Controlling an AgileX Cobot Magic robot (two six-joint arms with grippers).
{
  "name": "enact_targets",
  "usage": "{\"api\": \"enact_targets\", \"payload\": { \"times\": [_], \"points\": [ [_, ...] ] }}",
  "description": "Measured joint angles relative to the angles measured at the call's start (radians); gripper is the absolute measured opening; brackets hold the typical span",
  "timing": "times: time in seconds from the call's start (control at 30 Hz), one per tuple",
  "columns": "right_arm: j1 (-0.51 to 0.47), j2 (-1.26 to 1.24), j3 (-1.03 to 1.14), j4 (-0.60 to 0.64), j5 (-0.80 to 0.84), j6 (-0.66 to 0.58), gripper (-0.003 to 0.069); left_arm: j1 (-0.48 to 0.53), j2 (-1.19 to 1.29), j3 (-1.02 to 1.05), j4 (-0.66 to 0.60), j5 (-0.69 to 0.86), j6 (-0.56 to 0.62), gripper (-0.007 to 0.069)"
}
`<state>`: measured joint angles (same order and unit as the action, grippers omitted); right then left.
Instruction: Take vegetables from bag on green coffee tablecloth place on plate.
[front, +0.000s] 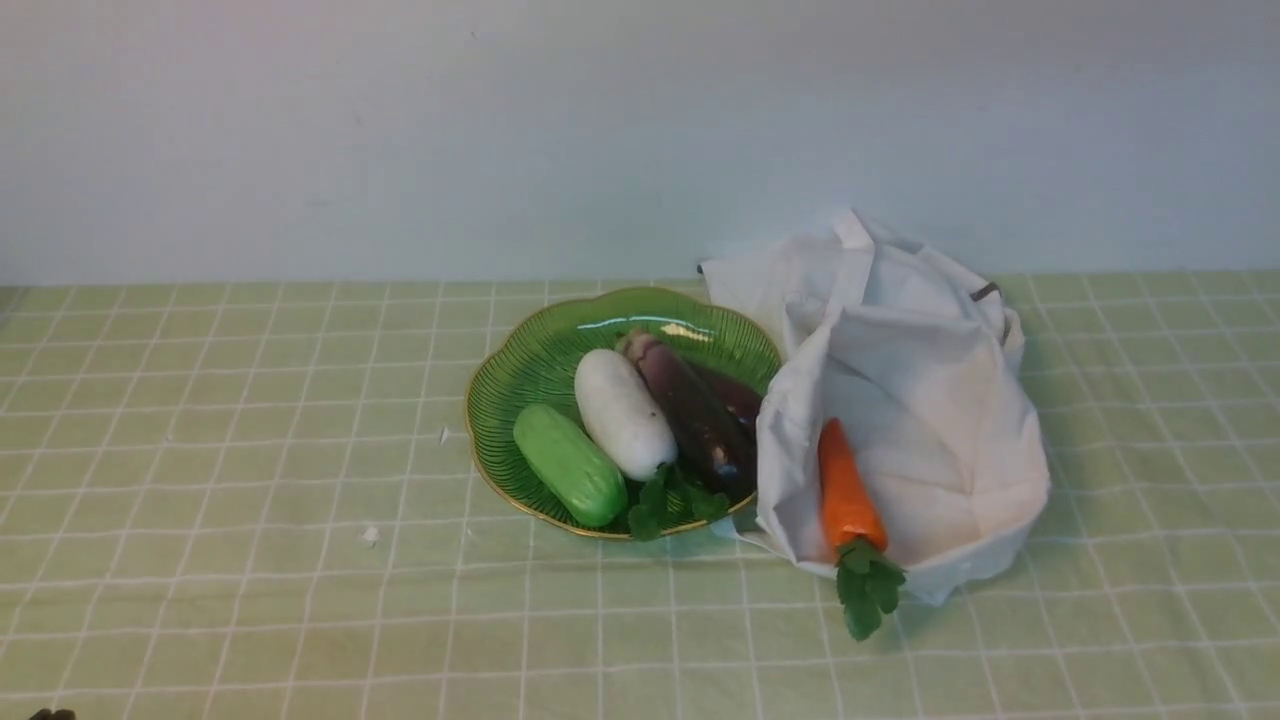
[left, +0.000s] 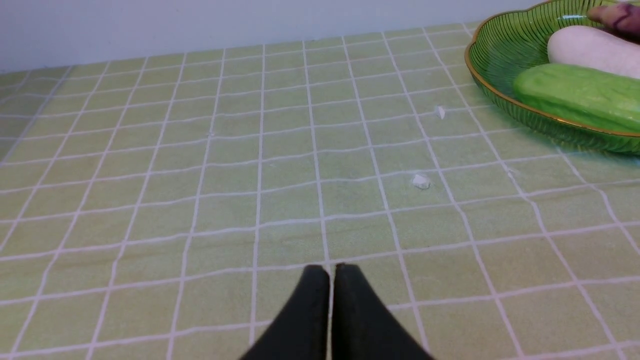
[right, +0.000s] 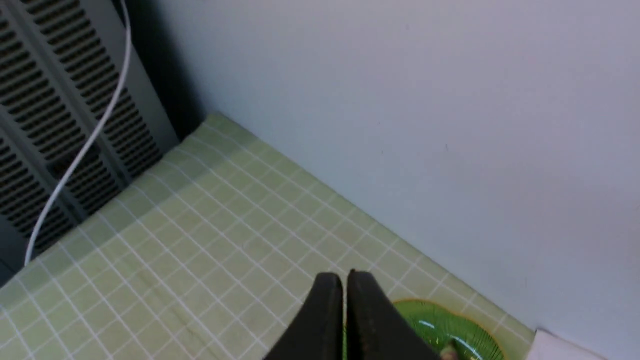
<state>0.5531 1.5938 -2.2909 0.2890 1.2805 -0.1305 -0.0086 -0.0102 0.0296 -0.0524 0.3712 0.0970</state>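
Altogether, one plate (front: 500, 400), one bag (front: 920, 400) and four clear vegetables show on the checked green tablecloth (front: 250, 520): one eggplant (front: 690, 410), one white radish (front: 622, 412), one green cucumber (front: 568, 464) and one carrot (front: 847, 490). Two small white scraps (front: 370, 535) lie on the cloth left of the plate.

The plate is ribbed green glass with a wavy gold rim. The cucumber, radish and eggplant lie in it side by side, all glossy and oblong. Something dark red shows behind the eggplant, and I cannot tell what it is. Green leaves sit at the plate's front rim.

The bag is soft, crumpled white cloth with a small dark loop, and it presses against the plate's right rim. The smooth orange carrot lies on the bag's front, its leafy top hanging over the edge onto the tablecloth.

The left claw (left: 331, 272) is closed to a thin slit, empty, over bare cloth left of the plate. The right claw (right: 345, 280) is likewise closed and empty, raised above the table with the plate's rim under its tips.
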Motion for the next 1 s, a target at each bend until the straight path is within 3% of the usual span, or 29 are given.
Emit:
{"api": "enact_targets", "payload": {
  "times": [0.23, 0.5, 0.7, 1.0],
  "points": [
    [0.000, -0.296, 0.231, -0.081, 0.001, -0.006, -0.0015, 0.000, 0.000, 0.000, 0.000, 0.000, 0.000, -0.0004],
    [0.000, -0.708, 0.618, -0.088, -0.068, -0.009, -0.0015, 0.000, 0.000, 0.000, 0.000, 0.000, 0.000, -0.0004],
    [0.000, -1.073, 1.091, -0.081, -0.335, -0.009, -0.0015, 0.000, 0.000, 0.000, 0.000, 0.000, 0.000, -0.0004],
    [0.000, -1.243, 1.608, -0.061, -0.890, -0.017, -0.0015, 0.000, 0.000, 0.000, 0.000, 0.000, 0.000, -0.0004]
  ]
}}
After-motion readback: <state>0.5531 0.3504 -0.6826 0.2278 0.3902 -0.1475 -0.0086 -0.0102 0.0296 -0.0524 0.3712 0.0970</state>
